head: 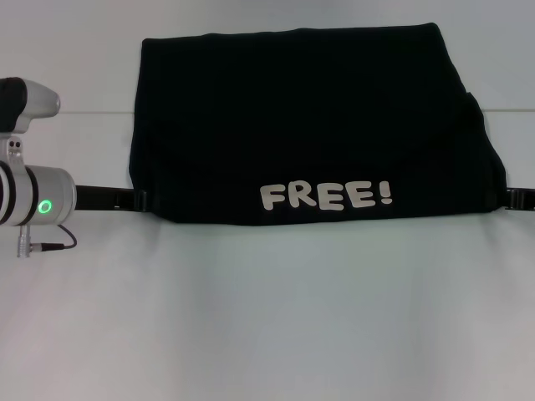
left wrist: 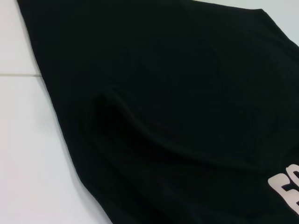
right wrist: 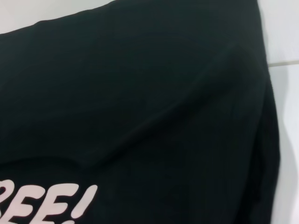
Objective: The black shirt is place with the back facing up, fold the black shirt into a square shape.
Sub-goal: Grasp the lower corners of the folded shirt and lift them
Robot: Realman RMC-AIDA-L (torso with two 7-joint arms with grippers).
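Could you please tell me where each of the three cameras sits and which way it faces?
Head view: above, facing forward and down at the black fabric shirt on the white table; silver left arm at the left edge.
Left wrist view: close over the shirt's left part; no fingers visible.
Right wrist view: close over its right part; no fingers visible.
Shared: the white "FREE!" print appears in all three.

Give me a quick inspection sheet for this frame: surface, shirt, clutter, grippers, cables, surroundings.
Surface: white table, with a seam line across the far part.
Job's things: black shirt partly folded into a wide block, white FREE! print showing near its front edge.
Clutter: nothing seen.
Grippers: left gripper and right gripper at the shirt's front corners, black fingers visible.
Cables: short black cable at the left arm's connector.
Surroundings: nothing seen.
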